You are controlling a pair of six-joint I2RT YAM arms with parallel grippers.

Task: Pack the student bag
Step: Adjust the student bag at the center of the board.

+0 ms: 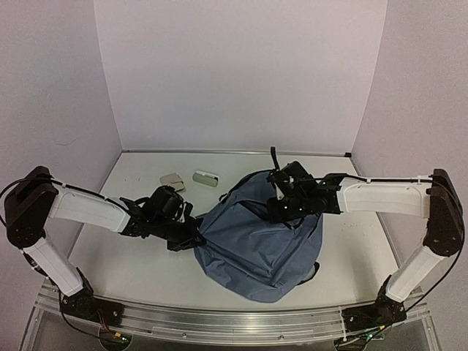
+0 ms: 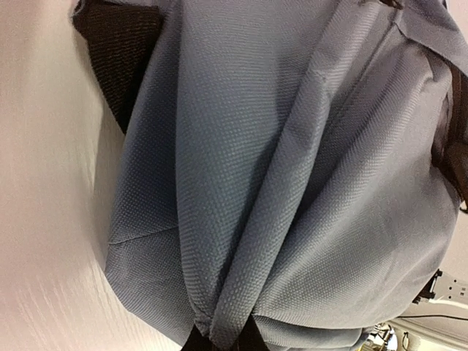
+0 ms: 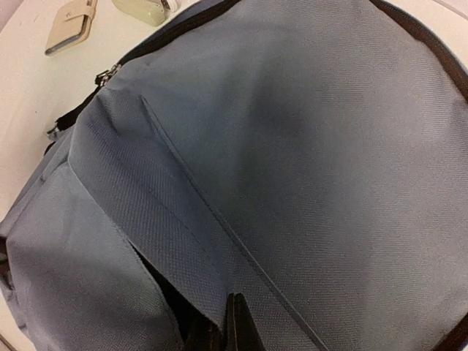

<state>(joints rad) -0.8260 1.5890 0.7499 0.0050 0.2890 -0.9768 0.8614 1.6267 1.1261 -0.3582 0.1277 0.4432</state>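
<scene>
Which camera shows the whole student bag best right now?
Top external: it alone shows the whole student bag, with its full outline. Left wrist shows only bunched blue fabric up close; right wrist shows one panel and a zip edge.

Bags: one, a large dusty-blue soft fabric backpack [image 1: 259, 245] with black trim.

Small loose items on the white surface [image 1: 131, 256]: two, no two alike.
- one flat beige rectangular case [image 1: 172, 179]
- one pale cream rounded oblong case [image 1: 206, 178]

Robot arms: two, white shells with black joints. These are the left arm [image 1: 84, 208] and the right arm [image 1: 380, 197].

Claws: two, one per arm. These are the left claw [image 2: 223, 338] and the right claw [image 3: 223, 333].

On the backpack, one silver zip pull [image 3: 108, 73] in sight. Straps and buckles too bunched to count.
</scene>
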